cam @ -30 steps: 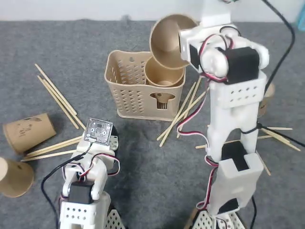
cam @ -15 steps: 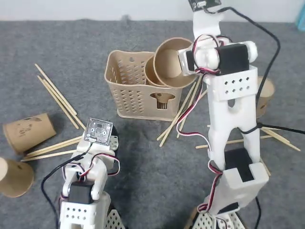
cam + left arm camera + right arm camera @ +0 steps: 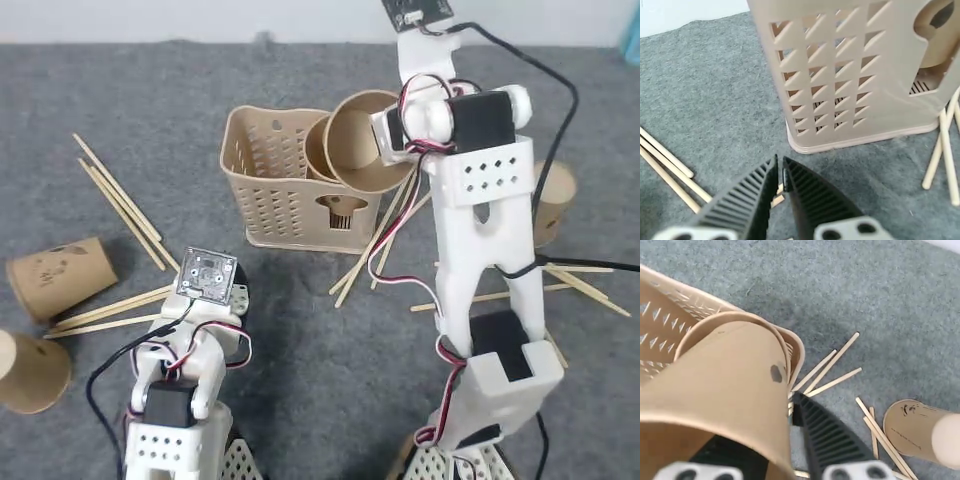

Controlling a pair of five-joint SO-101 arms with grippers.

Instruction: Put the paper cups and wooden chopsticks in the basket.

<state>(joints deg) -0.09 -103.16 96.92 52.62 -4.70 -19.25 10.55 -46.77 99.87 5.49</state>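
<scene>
Over a corner of the basket (image 3: pixel 270 200), your right pincer (image 3: pixel 390 135) clamps a light, crushable paper cup (image 3: pixel 350 150) by its thin wall, so squeeze gently; your left pincer (image 3: pixel 780 162) sits closed, empty.

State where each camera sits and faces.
High view: fixed above, looking down at the basket; left arm and right arm show.
Left wrist view: on the left arm, facing the basket's wall; left pincer shows.
Right wrist view: on the right arm, looking down past the held paper cup; right pincer shows.
Shared: all three see the basket.
</scene>
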